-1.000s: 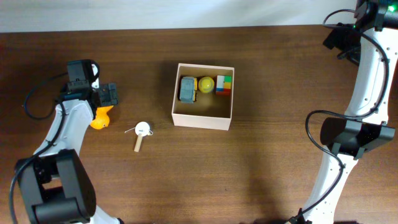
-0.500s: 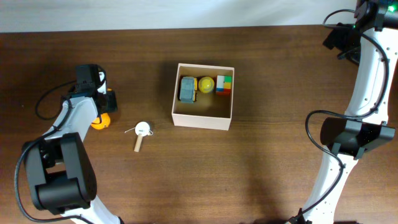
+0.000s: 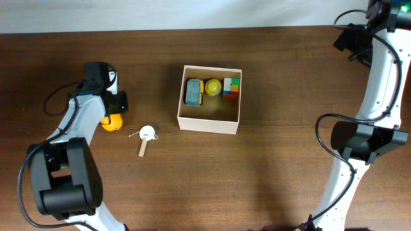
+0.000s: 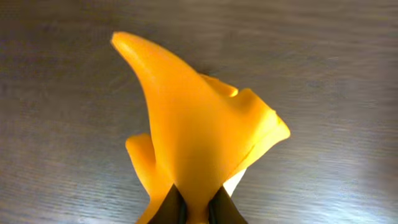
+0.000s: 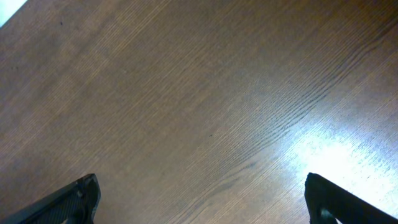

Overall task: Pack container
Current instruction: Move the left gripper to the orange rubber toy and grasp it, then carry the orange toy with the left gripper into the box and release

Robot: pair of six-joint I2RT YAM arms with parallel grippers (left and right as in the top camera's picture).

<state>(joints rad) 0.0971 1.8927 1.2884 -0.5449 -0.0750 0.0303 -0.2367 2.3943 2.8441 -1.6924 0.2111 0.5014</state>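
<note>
Container's near half open, far row taken
Three toys (image 3: 212,86) line the far wall of the container (image 3: 209,126); white peg piece (image 3: 147,135) lies on the surface (image 3: 270,179) between it and the left tool (image 4: 196,209) (pinching orange toy (image 4: 193,124)).

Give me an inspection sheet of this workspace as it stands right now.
Surface: dark wood-grain table.
Job's things: container holds grey toy car, yellow ball, coloured block stack; orange toy and small white piece with wooden handle outside it.
Clutter: nothing seen.
Grippers: left gripper shut on the orange toy; right gripper open, holding nothing.
Cables: black cables loop beside both arms.
Surroundings: white strip beyond the table's far edge.
</note>
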